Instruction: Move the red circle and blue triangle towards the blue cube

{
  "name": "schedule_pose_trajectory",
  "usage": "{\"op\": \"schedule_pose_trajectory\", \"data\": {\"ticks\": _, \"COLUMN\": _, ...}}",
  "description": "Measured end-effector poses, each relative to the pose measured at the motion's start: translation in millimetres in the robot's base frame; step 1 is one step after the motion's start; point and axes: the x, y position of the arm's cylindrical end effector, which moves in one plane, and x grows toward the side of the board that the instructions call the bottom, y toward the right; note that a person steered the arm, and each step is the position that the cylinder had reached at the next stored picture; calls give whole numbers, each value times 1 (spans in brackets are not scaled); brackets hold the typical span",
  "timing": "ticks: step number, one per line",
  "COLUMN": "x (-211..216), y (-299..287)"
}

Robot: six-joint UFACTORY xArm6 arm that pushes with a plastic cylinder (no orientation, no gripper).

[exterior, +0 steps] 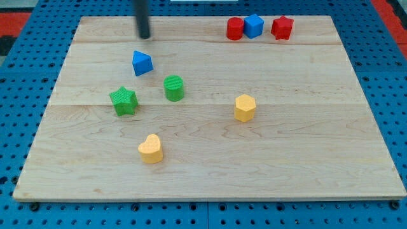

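**Desk:** Where is my tip [145,36], and does it hold anything?

**Photographer:** My tip stands at the upper left of the frame, near the board's [318,159] top edge. It is a bare dark rod with no jaws, so it grips nothing and touches no block. The blue triangle [142,63] lies just below it, apart from it, slightly toward the view's left.

**Desk:** And the other task blocks?

**Photographer:** The blue cube [254,26] sits at the upper right of the frame, close to the top edge. The red circle [235,28] is right against its left side; whether they touch or a sliver separates them cannot be told. A second red block [282,28], its shape unclear, stands just right of the cube with a small gap.

**Desk:** What fills the rest of the board?

**Photographer:** A green star [123,100] at centre left, a green cylinder [174,88] just right of it and a little higher, both below the triangle. A yellow hexagon [245,107] rests right of centre. A yellow heart [151,149] lies lower left of centre, well apart from the cube.
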Motion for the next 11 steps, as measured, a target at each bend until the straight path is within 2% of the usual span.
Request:
{"op": "schedule_pose_trajectory", "data": {"ticks": 1, "x": 52, "y": -9}}
{"op": "schedule_pose_trajectory", "data": {"ticks": 2, "x": 59, "y": 75}}
{"op": "schedule_pose_trajectory", "data": {"ticks": 3, "x": 57, "y": 133}}
{"op": "schedule_pose_trajectory", "data": {"ticks": 4, "x": 73, "y": 136}}
{"op": "schedule_pose_trajectory", "data": {"ticks": 7, "x": 143, "y": 196}}
{"op": "schedule_pose_trajectory", "data": {"ticks": 9, "x": 43, "y": 302}}
{"op": "schedule_pose_trajectory", "data": {"ticks": 10, "x": 24, "y": 310}}
{"op": "schedule_pose_trajectory", "data": {"ticks": 11, "x": 122, "y": 346}}
